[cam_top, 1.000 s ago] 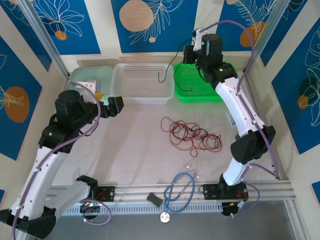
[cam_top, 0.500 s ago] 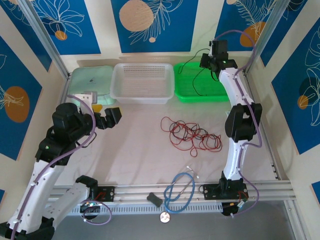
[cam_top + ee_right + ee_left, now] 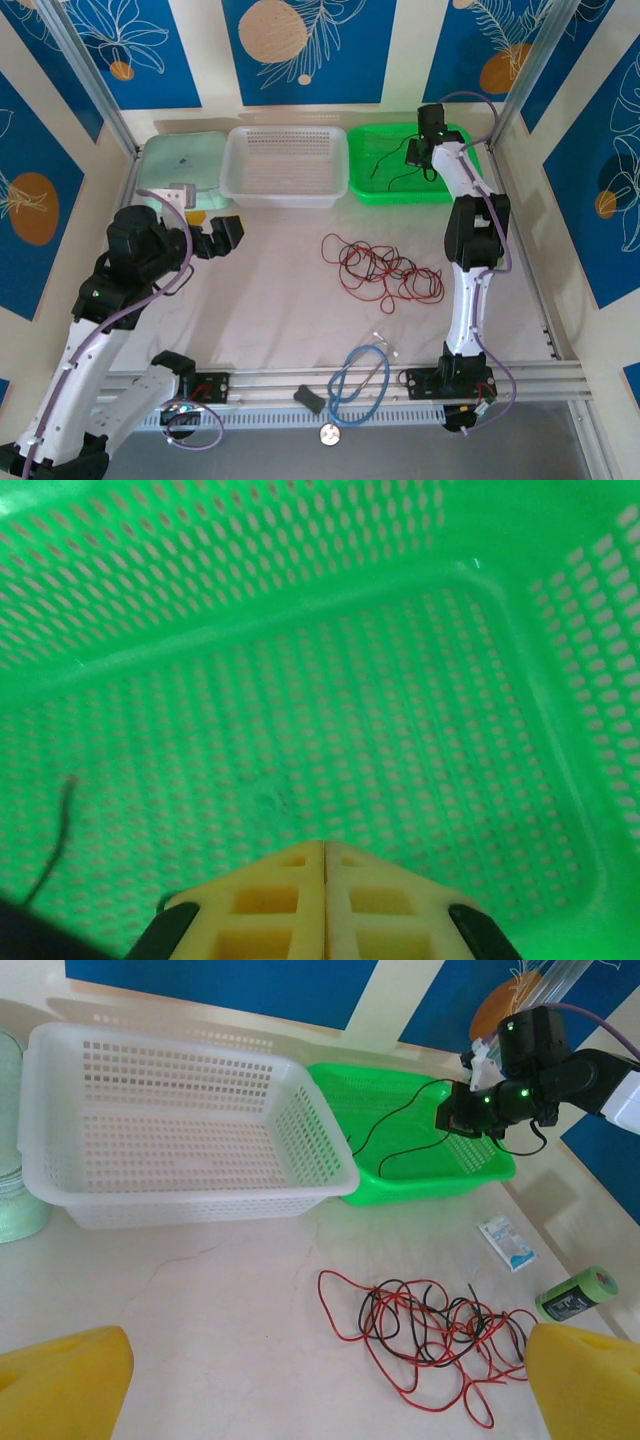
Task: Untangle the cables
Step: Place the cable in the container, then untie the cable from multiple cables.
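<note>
A tangle of thin red and black cables (image 3: 385, 272) lies on the table right of centre, also seen in the left wrist view (image 3: 430, 1335). One separate black cable (image 3: 390, 170) trails inside the green basket (image 3: 400, 192), and its upper end runs up to my right gripper (image 3: 414, 154). That gripper hangs low over the basket with its yellow fingertips (image 3: 324, 852) pressed together, shut on the black cable (image 3: 400, 1125). A loose end of it (image 3: 58, 830) rests on the basket floor. My left gripper (image 3: 222, 236) stands open above the table's left side, its fingers (image 3: 60, 1385) wide apart.
A white mesh basket (image 3: 285, 190) stands left of the green basket (image 3: 430, 1185), and a pale green lidded box (image 3: 180, 155) is at the far left. A blue looped tube (image 3: 360, 380) lies near the front rail. A green tape roll (image 3: 578, 1295) and a small packet (image 3: 508, 1242) sit right of the tangle.
My right arm swung right and down into the green basket, carrying the black cable with it. My left arm dropped slightly, then held still.
</note>
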You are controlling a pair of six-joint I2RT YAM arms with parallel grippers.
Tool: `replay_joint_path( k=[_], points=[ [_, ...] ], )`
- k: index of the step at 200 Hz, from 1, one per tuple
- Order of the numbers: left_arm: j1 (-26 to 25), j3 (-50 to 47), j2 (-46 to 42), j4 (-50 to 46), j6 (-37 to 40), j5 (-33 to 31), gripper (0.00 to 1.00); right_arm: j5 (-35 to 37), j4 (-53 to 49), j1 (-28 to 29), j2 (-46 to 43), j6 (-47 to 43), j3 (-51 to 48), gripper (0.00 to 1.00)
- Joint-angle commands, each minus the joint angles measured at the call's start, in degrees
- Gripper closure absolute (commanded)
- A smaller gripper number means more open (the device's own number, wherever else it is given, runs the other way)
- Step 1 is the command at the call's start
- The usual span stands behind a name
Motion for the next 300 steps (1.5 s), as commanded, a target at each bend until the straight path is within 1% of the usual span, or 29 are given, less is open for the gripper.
replay_joint_path(
  k=[1, 5, 10, 20, 30, 39, 44, 55, 72, 87, 97, 108, 131, 153, 185, 209, 228, 247, 268, 300],
  points=[
    [0.1, 0.9, -0.4, -1.5, -0.2, 1.2, 0.0, 3.4, -10.5, -0.4, 2.9, 1.2, 7.2, 1.0],
    [0.1, 1.0, -0.5, -1.7, -0.2, 1.2, 0.0, 3.4, -12.8, -0.3, 4.0, 1.2, 9.1, 1.0],
    [0.0, 1.2, -0.4, -2.0, -0.2, 1.1, 0.0, 3.2, -15.9, -0.3, 5.5, 1.1, 12.1, 0.95],
    [0.1, 1.5, -0.2, -2.5, -0.3, 1.2, 0.0, 3.2, -22.2, -0.4, 8.8, 1.2, 18.2, 0.8],
    [0.0, 1.9, 0.0, -3.0, -0.4, 1.5, 0.0, 2.9, -28.0, -0.5, 11.9, 1.1, 23.9, 0.7],
    [0.0, 2.2, 0.3, -3.6, -0.6, 1.8, 0.0, 2.4, -31.9, -0.5, 13.9, 1.1, 28.2, 0.58],
    [0.0, 2.5, 0.5, -4.0, -0.7, 1.9, 0.0, 1.8, -33.8, -0.7, 14.6, 1.0, 29.9, 0.54],
    [0.0, 3.1, 1.2, -5.2, -0.8, 2.2, 0.0, 1.0, -36.2, -0.7, 15.0, 1.2, 31.8, 0.48],
    [0.0, 3.9, 2.5, -7.0, -1.2, 2.9, 0.01, -1.6, -38.1, -0.9, 13.3, 1.4, 31.9, 0.4],
    [-0.1, 4.5, 3.7, -8.4, -1.6, 3.9, 0.02, -4.4, -38.8, -1.3, 10.9, 2.0, 30.6, 0.35],
    [-0.2, 4.6, 4.6, -9.3, -1.9, 4.4, 0.03, -5.8, -38.5, -1.4, 8.8, 2.4, 28.9, 0.29],
    [-0.3, 4.6, 5.7, -10.1, -2.1, 4.9, 0.04, -7.8, -37.8, -1.6, 6.4, 2.7, 26.8, 0.25],
    [-1.4, 4.0, 8.4, -11.2, -2.5, 5.5, 0.08, -11.7, -36.1, -1.5, 1.1, 3.7, 22.3, 0.24],
    [-4.4, 3.5, 12.0, -11.4, -2.9, 4.6, 0.13, -14.7, -33.1, -1.1, -5.2, 4.4, 16.3, 0.26],
    [-11.2, 3.8, 20.1, -10.1, -3.2, 1.7, 0.17, -18.2, -26.4, 0.2, -16.7, 5.5, 2.9, 0.32],
    [-15.9, 5.1, 28.2, -8.0, -4.3, 0.1, 0.21, -20.1, -21.0, 1.7, -26.1, 6.5, -8.3, 0.36],
    [-18.7, 6.8, 34.9, -6.0, -5.8, -1.1, 0.25, -21.0, -17.6, 3.1, -33.0, 7.2, -16.5, 0.38],
    [-20.4, 9.4, 42.4, -4.4, -7.0, -2.9, 0.28, -21.4, -15.1, 5.0, -39.4, 7.8, -23.9, 0.42],
    [-21.2, 13.8, 50.5, -3.1, -7.3, -4.7, 0.31, -20.8, -12.6, 7.8, -46.4, 8.7, -31.8, 0.44],
    [-21.6, 20.8, 61.6, -0.6, -6.1, -4.5, 0.35, -19.7, -9.5, 12.3, -56.2, 10.9, -42.8, 0.47]
  ],
)
